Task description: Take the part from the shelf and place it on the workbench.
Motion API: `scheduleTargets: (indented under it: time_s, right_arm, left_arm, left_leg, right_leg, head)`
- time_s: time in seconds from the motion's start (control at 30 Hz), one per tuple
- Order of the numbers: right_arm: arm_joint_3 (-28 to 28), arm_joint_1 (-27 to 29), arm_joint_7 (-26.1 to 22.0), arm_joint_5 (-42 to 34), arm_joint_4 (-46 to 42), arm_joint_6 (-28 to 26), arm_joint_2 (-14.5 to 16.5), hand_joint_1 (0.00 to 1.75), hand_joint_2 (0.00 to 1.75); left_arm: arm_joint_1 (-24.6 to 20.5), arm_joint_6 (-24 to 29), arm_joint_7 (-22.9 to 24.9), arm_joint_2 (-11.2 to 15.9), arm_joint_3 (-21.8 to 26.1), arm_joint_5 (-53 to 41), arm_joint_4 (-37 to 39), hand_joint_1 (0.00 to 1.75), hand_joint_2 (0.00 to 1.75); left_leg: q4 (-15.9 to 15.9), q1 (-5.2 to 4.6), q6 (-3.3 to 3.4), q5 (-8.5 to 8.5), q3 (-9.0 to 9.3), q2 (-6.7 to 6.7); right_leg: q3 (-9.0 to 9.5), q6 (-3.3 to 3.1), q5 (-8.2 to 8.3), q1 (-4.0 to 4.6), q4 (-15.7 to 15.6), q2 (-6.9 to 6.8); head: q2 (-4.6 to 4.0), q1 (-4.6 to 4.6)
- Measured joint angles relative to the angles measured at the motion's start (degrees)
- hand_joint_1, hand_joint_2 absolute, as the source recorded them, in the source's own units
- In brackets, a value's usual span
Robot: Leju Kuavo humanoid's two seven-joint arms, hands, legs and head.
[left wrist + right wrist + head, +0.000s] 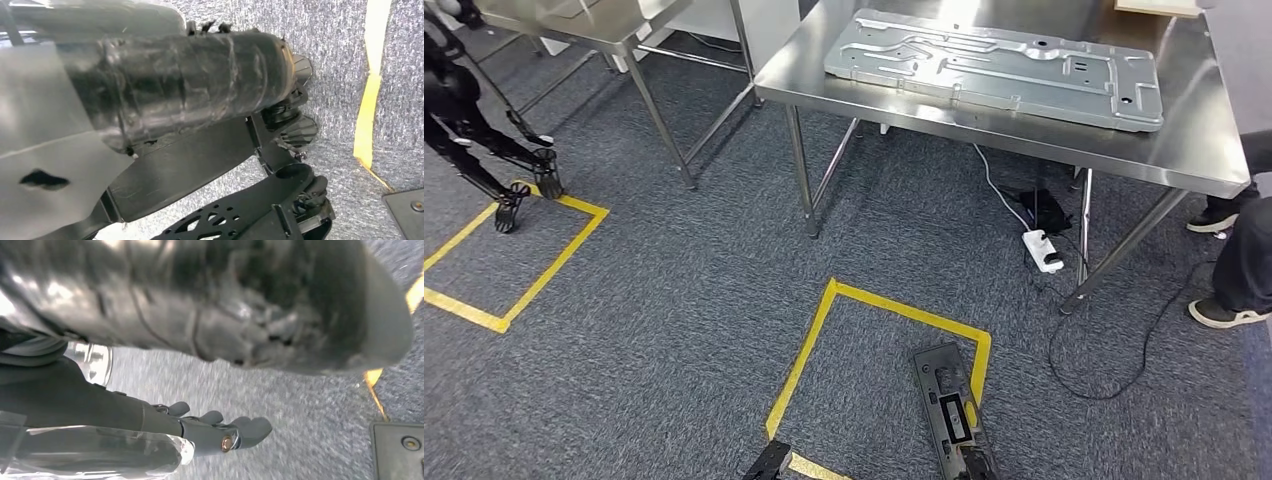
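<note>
Part: one stamped sheet-metal panel (994, 65), lying flat on the stainless surface (1204, 150), near its front edge and apart from everything else.
Direction from us: the panel is ahead and to the right, above the level of our hanging arms; carpet floor lies between us and the surface.
Long axis: it runs side to side along the surface, with the right end dipping slightly toward us in the head view.
Nearer arm: we judge the right, since the panel sits right of our centre line.
Right hand (220, 432): hangs over the carpet with dark fingers stretched out side by side, the thumb apart from them, nothing in the grasp.
Left hand (190, 85): we see its taped dark cover; we cannot tell how the fingers lie.
Task stage: since the panel already rests on the surface, we judge the placement done (unless a further part is meant).
Counts: panels 1; steel surfaces 2, the second (614, 25) far left; yellow tape squares 2 (904, 308) (594, 208); power strips 1 (1044, 250); persons 1, with a shoe (1224, 315) at the right edge.
</note>
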Motion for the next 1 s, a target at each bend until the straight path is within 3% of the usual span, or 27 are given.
scheduleTargets:
  time_s: [0.03,0.13,0.2,0.23,0.33,0.4,0.47,0.53,0.6,0.63,0.67,0.7,0.77,0.83,0.9,0.93,0.97,1.0]
  right_arm:
    - [0.8,0.0,-0.3,0.8,0.3,0.1,0.0,0.00,0.00]
    - [3.0,-0.1,-1.1,2.5,0.9,0.1,0.0,0.00,0.00]
    - [4.0,0.0,-1.3,3.0,1.2,0.1,0.0,0.00,0.00]
    - [4.4,-0.1,-1.2,3.0,1.4,0.1,0.1,0.00,0.00]
    - [5.3,-0.1,-1.0,3.0,1.7,0.2,0.4,0.00,0.00]
    - [5.9,-0.2,-0.9,3.0,1.9,0.2,0.6,0.00,0.00]
    - [6.4,-0.4,-0.8,3.0,2.0,0.2,0.9,0.00,0.00]
    - [6.9,-0.5,-0.6,3.0,2.1,0.2,1.0,0.00,0.00]
    - [7.3,-0.5,-0.6,3.0,2.3,0.2,1.0,0.00,0.00]
    - [7.5,-0.5,-0.6,3.0,2.4,0.2,1.0,0.00,0.00]
    - [7.7,-0.4,-0.6,3.0,2.5,0.2,1.0,0.00,0.00]
    - [8.0,-0.3,-0.6,3.0,2.6,0.3,1.0,0.00,0.00]
    - [8.5,-0.3,-0.4,3.0,2.8,0.7,1.0,0.00,0.00]
    - [8.8,-0.4,0.2,3.0,3.1,1.7,1.0,0.00,0.00]
    - [9.3,-0.6,1.3,3.0,3.3,2.9,1.1,0.00,0.00]
    - [9.6,-0.6,1.9,3.1,3.4,3.4,1.1,0.00,0.00]
    - [10.0,-0.5,2.4,3.1,3.5,3.8,1.2,0.00,0.00]
    - [10.2,-0.5,2.8,3.2,3.6,4.0,1.3,0.00,0.00]
  left_arm:
    - [-0.1,0.0,0.2,0.0,-0.2,-0.3,0.0,0.00,0.00]
    - [-0.3,0.2,1.0,0.0,-0.8,-1.0,0.0,0.00,0.00]
    - [-0.4,0.2,1.3,0.0,-1.4,-1.2,0.0,0.00,0.00]
    - [-0.4,0.3,1.4,0.0,-1.6,-1.2,0.0,0.00,0.00]
    - [-0.3,0.5,1.6,-0.1,-2.0,-1.2,0.0,0.00,0.00]
    - [-0.3,0.5,1.6,-0.2,-2.1,-1.1,0.0,0.00,0.00]
    - [-0.2,0.5,1.6,-0.2,-2.3,-1.1,0.0,0.00,0.00]
    - [-0.2,0.6,1.6,-0.3,-2.5,-1.1,0.0,0.00,0.00]
    - [-0.4,0.5,1.6,-0.3,-2.6,-1.1,0.0,0.00,0.00]
    - [-0.4,0.6,1.6,-0.4,-2.7,-1.1,0.0,0.00,0.00]
    - [-0.4,0.5,1.6,-0.4,-2.9,-1.1,0.0,0.00,0.00]
    - [-0.4,0.5,1.6,-0.4,-3.0,-1.1,0.0,0.00,0.00]
    - [-0.3,0.6,1.7,-0.5,-3.2,-1.1,0.0,0.00,0.00]
    - [-0.4,0.6,1.8,-0.6,-3.3,-1.2,0.0,0.00,0.00]
    - [-0.6,0.6,1.9,-0.7,-3.4,-1.2,0.0,0.00,0.00]
    - [-0.6,0.6,2.0,-0.8,-3.4,-1.3,0.0,0.00,0.00]
    - [-0.6,0.6,2.1,-0.8,-3.5,-1.3,0.0,0.00,0.00]
    - [-0.6,0.6,2.2,-0.9,-3.5,-1.3,0.0,0.00,0.00]
  left_leg:
    - [1.9,0.13,-0.31,-1.36,-0.87,0.30]
    - [11.6,0.53,-1.26,-6.52,-4.73,1.00]
    - [13.8,0.64,-1.48,-6.66,-5.00,1.16]
    - [11.9,0.66,-1.46,-5.35,-3.60,1.40]
    - [0.9,0.21,-0.92,-1.52,3.07,3.85]
    - [-2.2,-0.47,-0.27,-1.39,4.44,4.73]
    - [-3.0,-0.57,0.51,-0.94,4.22,3.92]
    - [-3.9,-0.36,1.44,-0.30,4.47,3.05]
    - [-4.3,-0.32,2.17,0.15,4.62,2.06]
    - [-4.3,-0.39,2.37,0.24,4.53,1.47]
    - [-4.2,-0.45,2.44,0.28,4.47,0.79]
    - [-4.1,-0.51,2.46,0.27,4.44,0.10]
    - [-3.8,-0.52,2.41,0.15,4.43,-1.41]
    - [-3.0,-0.51,2.12,-0.22,4.05,-2.80]
    - [-2.2,-0.28,1.58,-0.46,3.15,-4.04]
    - [-2.1,-0.14,1.21,-0.40,2.76,-4.67]
    - [-2.2,0.08,0.87,-0.25,2.47,-5.36]
    - [-2.1,0.13,0.56,-0.29,2.32,-5.22]
  right_leg:
    - [-0.11,-0.37,0.23,-0.07,-0.1,-0.51]
    - [-0.71,-0.89,0.66,0.14,-0.1,-2.13]
    - [-1.01,-0.91,0.83,0.29,-0.1,-3.25]
    - [-1.07,-0.87,0.89,0.33,-0.1,-3.79]
    - [-1.00,-0.55,1.02,0.46,-0.2,-5.15]
    - [-0.95,-0.03,1.23,0.54,-0.3,-5.99]
    - [-0.86,0.64,1.32,0.44,-0.5,-6.53]
    - [-1.47,1.11,0.14,0.31,0.8,-4.87]
    - [-4.30,1.10,-3.19,0.38,7.0,-2.34]
    - [-6.15,1.03,-4.81,0.46,10.9,-1.72]
    - [-7.65,1.00,-5.67,0.52,14.0,-1.43]
    - [-8.27,0.97,-5.37,0.54,15.0,-1.30]
    - [-6.77,0.83,-2.03,0.50,11.3,-0.93]
    - [-3.77,0.63,1.17,0.27,4.2,1.69]
    - [-2.30,0.55,1.67,0.12,0.7,4.18]
    - [-2.16,0.51,1.55,0.19,0.3,4.31]
    - [-1.96,0.29,1.56,0.23,0.0,3.67]
    - [-1.70,0.00,1.71,0.25,-0.5,2.96]
  head:
    - [0.00,-0.12]
    - [0.00,-0.36]
    - [0.00,-0.37]
    - [0.00,-0.36]
    - [0.00,-0.34]
    - [0.00,-0.32]
    - [0.00,-0.32]
    - [0.00,-0.16]
    - [0.00,0.11]
    - [0.00,0.18]
    - [0.00,0.20]
    - [0.00,0.19]
    - [0.00,0.20]
    - [0.00,0.21]
    - [0.01,0.16]
    - [0.01,0.14]
    - [0.01,0.15]
    - [0.00,0.12]
